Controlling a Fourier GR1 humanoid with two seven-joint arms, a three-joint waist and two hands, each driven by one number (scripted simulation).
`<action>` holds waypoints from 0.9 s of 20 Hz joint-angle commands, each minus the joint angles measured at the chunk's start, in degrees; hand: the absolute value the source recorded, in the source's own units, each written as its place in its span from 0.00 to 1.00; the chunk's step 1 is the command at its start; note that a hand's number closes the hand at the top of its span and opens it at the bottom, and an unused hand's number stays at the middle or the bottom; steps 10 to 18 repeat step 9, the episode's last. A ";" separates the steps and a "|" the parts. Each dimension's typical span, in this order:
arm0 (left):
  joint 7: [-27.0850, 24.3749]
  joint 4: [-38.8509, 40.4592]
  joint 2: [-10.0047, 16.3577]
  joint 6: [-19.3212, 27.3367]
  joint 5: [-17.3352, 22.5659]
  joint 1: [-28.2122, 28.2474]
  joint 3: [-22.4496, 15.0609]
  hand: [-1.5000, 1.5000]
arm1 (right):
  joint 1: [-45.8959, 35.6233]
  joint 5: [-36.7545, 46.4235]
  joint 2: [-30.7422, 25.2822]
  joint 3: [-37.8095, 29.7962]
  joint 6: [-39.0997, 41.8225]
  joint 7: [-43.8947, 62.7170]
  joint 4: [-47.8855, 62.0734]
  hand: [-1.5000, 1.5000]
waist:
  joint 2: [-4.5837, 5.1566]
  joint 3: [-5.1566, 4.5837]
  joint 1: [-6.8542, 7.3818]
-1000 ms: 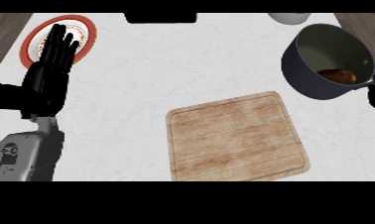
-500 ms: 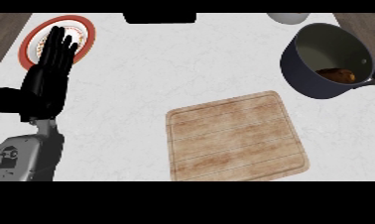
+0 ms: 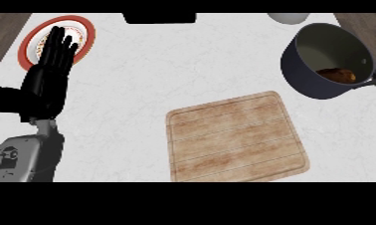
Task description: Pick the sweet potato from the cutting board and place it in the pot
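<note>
Sweet potato located in pot; left hand open.
The left hand is held flat, fingers straight, partly over the plate. The sweet potato is contained in the pot, well to the hand's right; the cutting board is positioned nearer, lower right.

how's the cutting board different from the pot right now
The cutting board is flat, squarish, pale wood; the pot is round, deep and dark.
The cutting board has nothing on it; the pot holds the sweet potato.
The cutting board lies low in the middle of the view; the pot stands higher, at the right edge.
Both rest on the white counter, apart from each other.
</note>
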 commanded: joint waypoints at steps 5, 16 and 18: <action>1.60 0.48 -0.49 0.55 -0.97 -1.48 -0.23 0.50 | 8.41 -11.58 -4.56 -10.09 9.72 -5.21 3.34 0.00 | 0.05 0.01 0.08; 0.40 0.45 -0.38 -0.61 -0.22 -1.46 0.75 0.50 | 9.80 -12.12 -1.88 -10.89 10.37 -6.81 2.40 0.00 | 0.09 0.00 0.31; 0.40 0.45 -0.38 -0.61 -0.22 -1.46 0.75 0.50 | 9.80 -12.12 -1.88 -10.89 10.37 -6.81 2.40 0.00 | 0.09 0.00 0.31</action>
